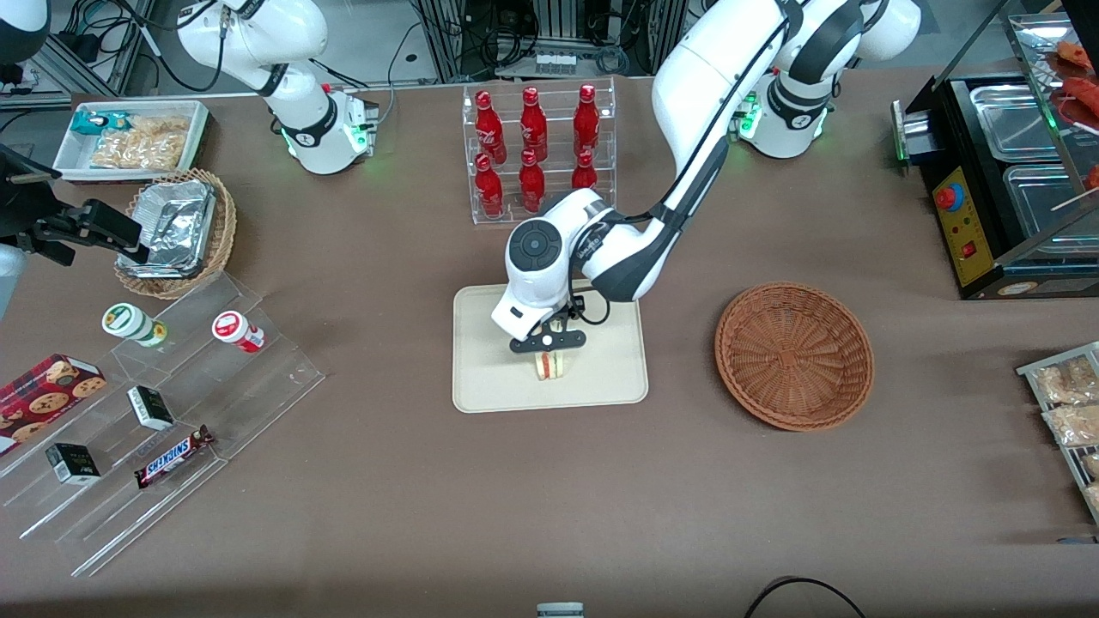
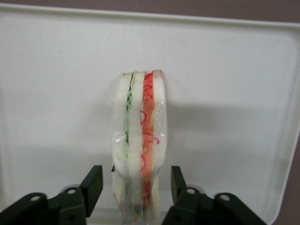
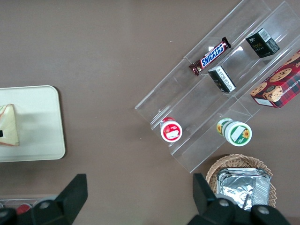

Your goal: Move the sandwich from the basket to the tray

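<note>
A clear rack [image 1: 539,150] of red bottles [image 1: 533,124] stands in the middle of the brown table [image 1: 386,481], far from the front camera. Toward the parked arm's end, a white bin [image 1: 133,137] holds snack packets, and nearer the camera than it sits a tan wicker basket [image 1: 221,247] with a foil container [image 1: 176,225] in it. Nearer still, a stepped clear display [image 1: 154,429] carries two small lidded cups [image 1: 133,324], two dark little boxes [image 1: 150,407], a Snickers bar [image 1: 173,456] and a red cookie box [image 1: 43,395]. At the working arm's end stands a black warmer cabinet [image 1: 1000,180] with steel pans, and packets lie on a wire rack [image 1: 1069,408].
</note>
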Action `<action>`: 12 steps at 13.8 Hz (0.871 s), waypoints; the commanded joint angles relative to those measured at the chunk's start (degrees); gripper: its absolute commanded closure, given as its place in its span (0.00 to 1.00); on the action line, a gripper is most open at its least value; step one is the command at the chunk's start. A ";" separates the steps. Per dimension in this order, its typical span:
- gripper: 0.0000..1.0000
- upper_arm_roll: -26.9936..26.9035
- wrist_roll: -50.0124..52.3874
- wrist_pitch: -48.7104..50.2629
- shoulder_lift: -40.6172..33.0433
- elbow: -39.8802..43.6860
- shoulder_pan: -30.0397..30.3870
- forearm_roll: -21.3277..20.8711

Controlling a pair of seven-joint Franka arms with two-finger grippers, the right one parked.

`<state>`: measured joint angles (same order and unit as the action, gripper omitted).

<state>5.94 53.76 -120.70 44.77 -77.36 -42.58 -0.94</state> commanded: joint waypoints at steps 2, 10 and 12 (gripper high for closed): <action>0.00 -0.84 0.90 5.98 -5.47 0.10 2.14 -0.64; 0.00 -2.95 -2.80 14.77 -11.63 -2.00 6.01 -0.56; 0.00 -3.22 0.28 19.51 -12.43 -2.27 8.28 -0.64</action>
<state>2.64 52.13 -104.09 34.72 -77.23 -36.21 -1.28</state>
